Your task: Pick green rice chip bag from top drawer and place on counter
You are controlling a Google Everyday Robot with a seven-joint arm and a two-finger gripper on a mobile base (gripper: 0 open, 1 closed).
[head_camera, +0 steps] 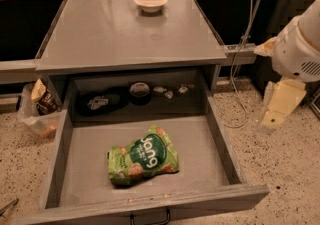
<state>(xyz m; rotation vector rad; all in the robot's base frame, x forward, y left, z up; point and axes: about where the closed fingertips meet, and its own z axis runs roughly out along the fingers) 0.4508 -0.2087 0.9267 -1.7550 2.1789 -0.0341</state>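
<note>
My end effector (277,109) hangs out at the right edge of view, off to the side of the top drawer (219,131) and above the speckled floor (280,169) — it is spread wide open. It holds nothing that I can see. The drawer is pulled wide open, and the green rice chip bag (144,156) lies flat on its bottom, label up, nearer the front panel. Above it sits the grey surface (130,34), with a small cream bowl (150,1) near its far edge.
</note>
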